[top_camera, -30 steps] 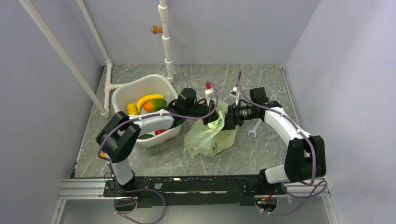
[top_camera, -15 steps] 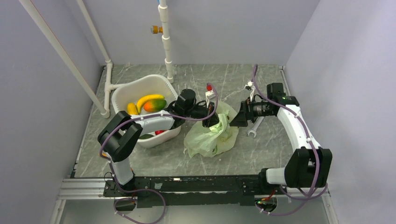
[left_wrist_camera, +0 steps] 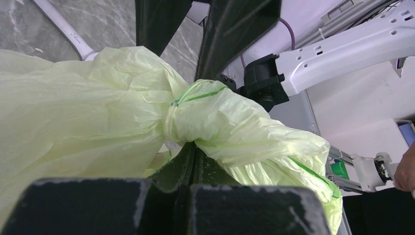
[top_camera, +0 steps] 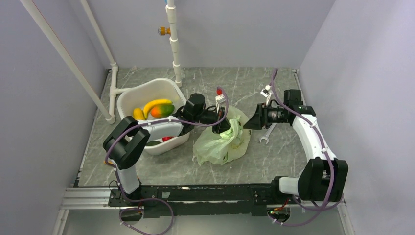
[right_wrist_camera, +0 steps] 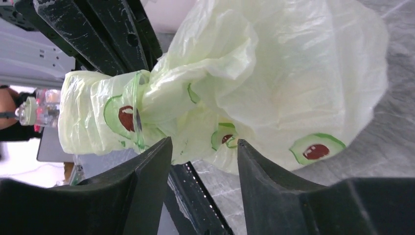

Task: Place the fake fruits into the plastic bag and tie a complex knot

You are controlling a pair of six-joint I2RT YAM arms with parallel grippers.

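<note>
**Right end effector off the bag, left keeps hold**

Tied bag [top_camera: 215, 147] sits mid-worktop [top_camera: 161, 171]. There is bare room on its near side, and the edges are well off. The left end effector [top_camera: 225, 128] is still clamped tight on the bag's neck at the knot [left_wrist_camera: 195, 107]. The right end effector [top_camera: 248, 122] has let go and backed off right within the last second. Its jaws are wide and empty, above a wrench [top_camera: 266, 133]. The knot looks about done. The basin [top_camera: 128, 96], far left, still holds fruits [top_camera: 157, 107], so loading seems incomplete.

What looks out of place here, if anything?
Several fake fruits still lie in the white basin, yet the plastic bag is already tied in a knot, pinched by the left gripper. A wrench lies beside the bag.
</note>
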